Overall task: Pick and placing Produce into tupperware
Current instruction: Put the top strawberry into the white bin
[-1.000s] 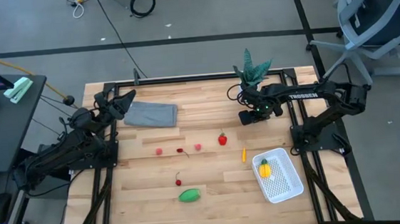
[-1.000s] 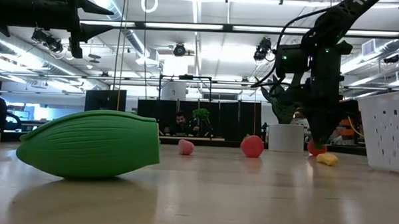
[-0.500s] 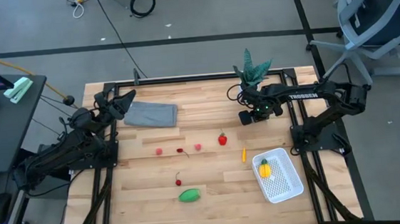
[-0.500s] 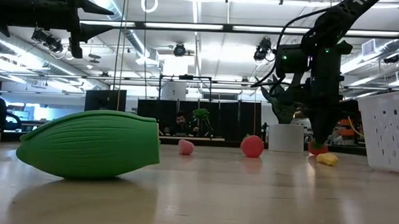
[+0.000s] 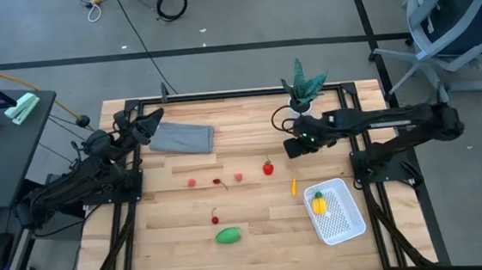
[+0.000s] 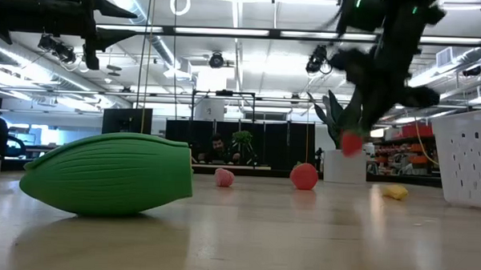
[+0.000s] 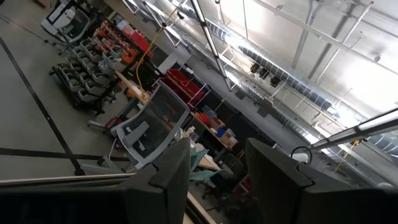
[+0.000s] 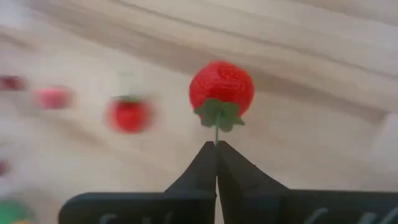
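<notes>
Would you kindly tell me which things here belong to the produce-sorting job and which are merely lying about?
Job: red fruit held by its stem in the right gripper; strawberry; orange piece; green oval; white basket holding a yellow piece.

Lying about: grey cloth; potted plant.

Right gripper over the table's back half (right arm stretched leftward).
Just beside a red strawberry; yellow piece lying in the white basket.
</notes>
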